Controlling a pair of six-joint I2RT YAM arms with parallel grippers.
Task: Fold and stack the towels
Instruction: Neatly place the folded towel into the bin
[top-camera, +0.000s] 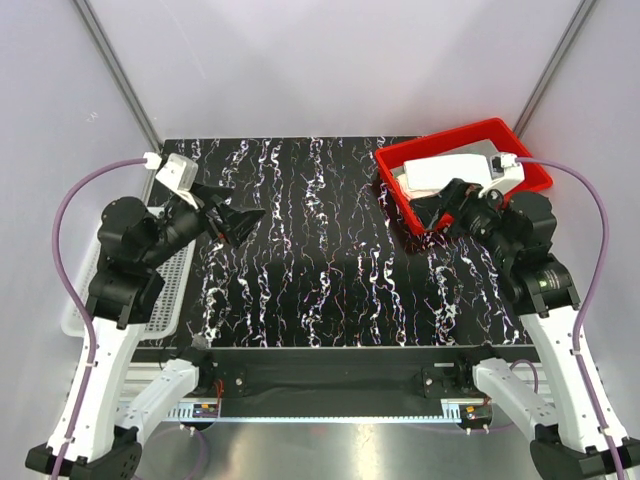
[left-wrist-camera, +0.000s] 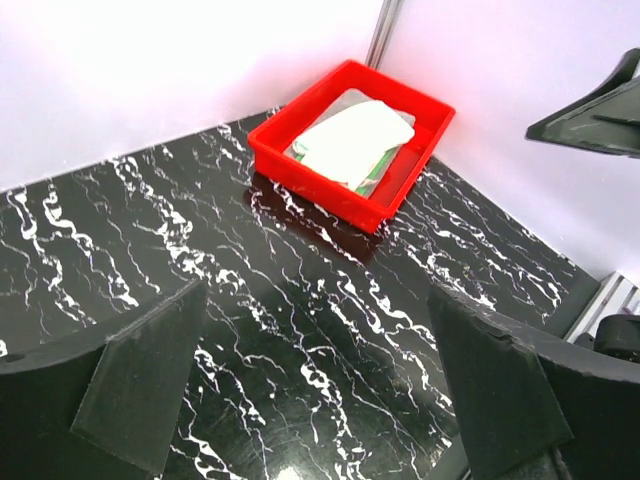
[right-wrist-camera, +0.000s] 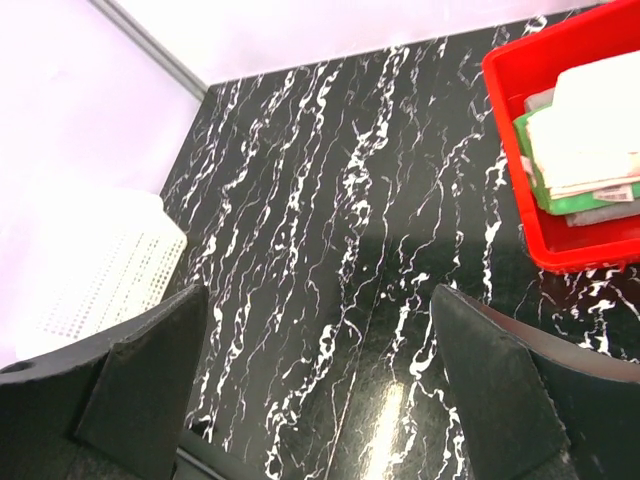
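Observation:
The towels (top-camera: 445, 172) lie folded in one stack inside the red tray (top-camera: 440, 140) at the back right. In the left wrist view the towels (left-wrist-camera: 352, 140) show a pale one on top with green and grey edges under it. From the right wrist, the towels (right-wrist-camera: 590, 125) also show a thin pink edge low in the stack. My left gripper (top-camera: 240, 215) hangs open over the table's left side, holding nothing (left-wrist-camera: 320, 390). My right gripper (top-camera: 440, 205) is open and empty (right-wrist-camera: 320, 390) at the tray's near-left corner.
A white lattice basket (top-camera: 120, 300) sits off the table's left edge, also in the right wrist view (right-wrist-camera: 90, 270). The black marbled table (top-camera: 320, 250) lies between the arms. White walls and metal posts close the back. One finger of the right gripper (left-wrist-camera: 600, 110) shows in the left wrist view.

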